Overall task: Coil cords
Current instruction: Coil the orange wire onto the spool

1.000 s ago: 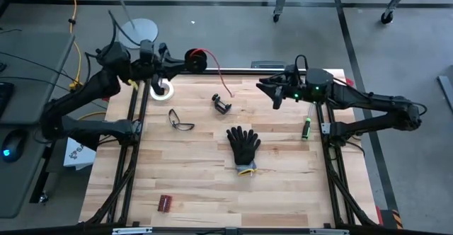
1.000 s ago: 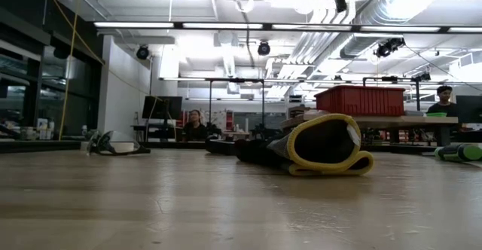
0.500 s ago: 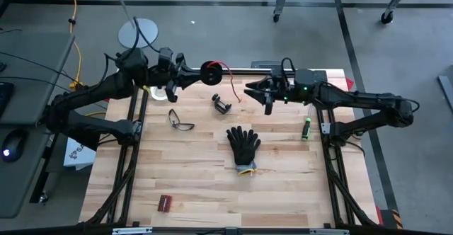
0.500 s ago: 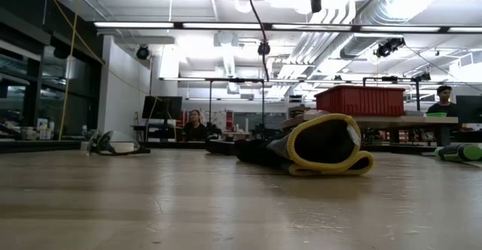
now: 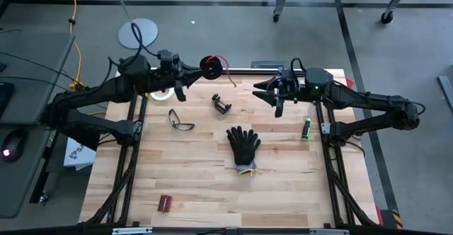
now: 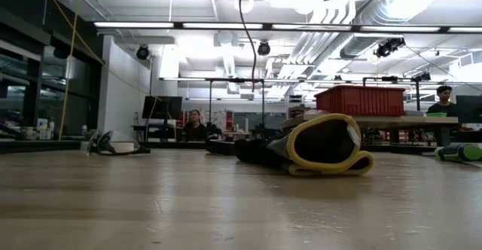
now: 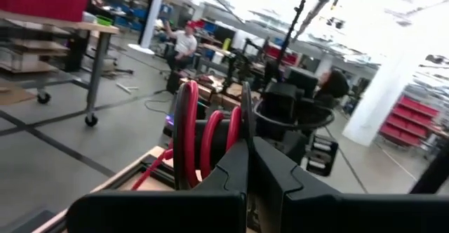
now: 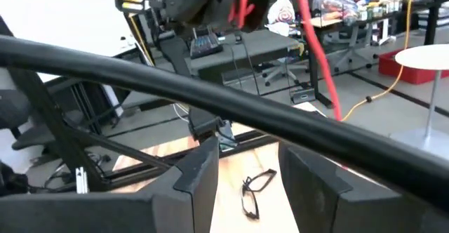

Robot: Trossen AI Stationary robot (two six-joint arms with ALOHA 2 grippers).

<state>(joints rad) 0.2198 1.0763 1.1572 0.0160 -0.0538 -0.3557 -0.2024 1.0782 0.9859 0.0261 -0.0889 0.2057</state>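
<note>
The spool [image 5: 210,66] is clamped in the left gripper [image 5: 200,70]; the right gripper [image 5: 272,95], jaws apart, is held nearby.

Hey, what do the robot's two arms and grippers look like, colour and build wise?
Both arms are dark, jointed and slender, with black cables along them. The left gripper and right gripper each have two chunky black fingers. Small green lights glow on the right wrist.

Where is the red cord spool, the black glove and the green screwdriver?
red cord spool [image 5: 209,66], high view, on the round side of the spool.
black glove [image 5: 244,146], high view, on the palm.
green screwdriver [image 5: 307,128], high view, on the handle.
</note>
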